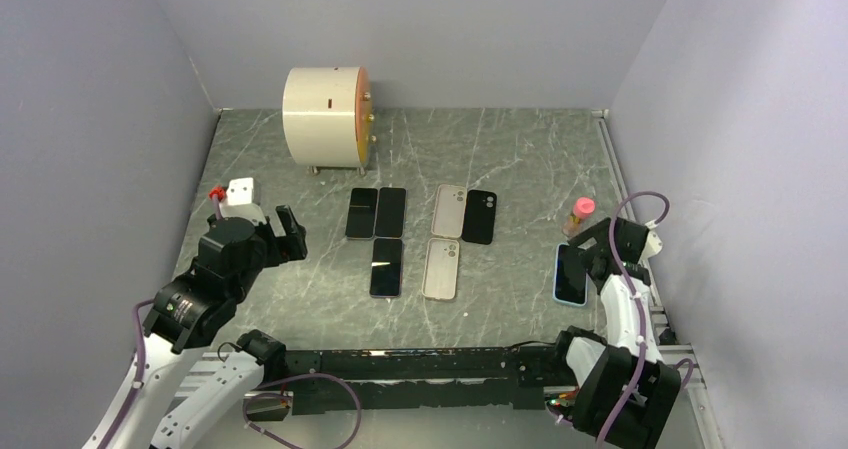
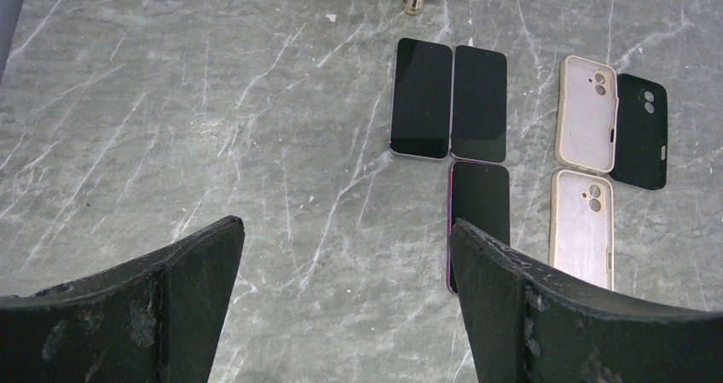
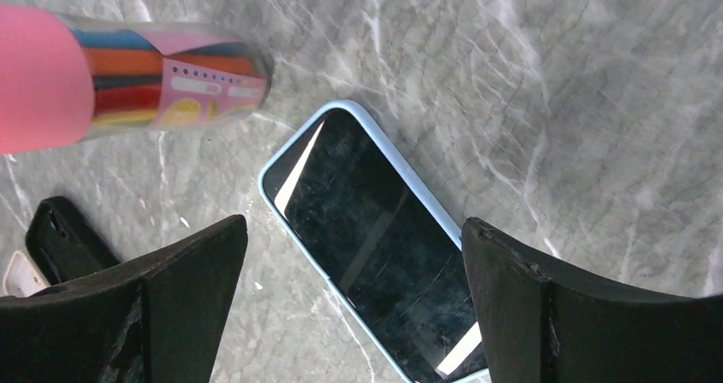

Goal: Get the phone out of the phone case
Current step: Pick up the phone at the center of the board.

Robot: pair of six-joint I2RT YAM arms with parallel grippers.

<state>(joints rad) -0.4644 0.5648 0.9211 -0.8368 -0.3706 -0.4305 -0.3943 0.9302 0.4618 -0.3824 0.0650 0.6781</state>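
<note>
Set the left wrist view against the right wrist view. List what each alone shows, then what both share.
Left wrist only: three bare phones lying screen up, two metal feet at the top edge, and the open left fingers.
Right wrist only: the blue-cased phone, a pink-capped tube beside it, and the open right fingers above that phone.
Both: the marble table, the black case, and likely one of the beige cases, which shows only as a corner in the right view.
</note>
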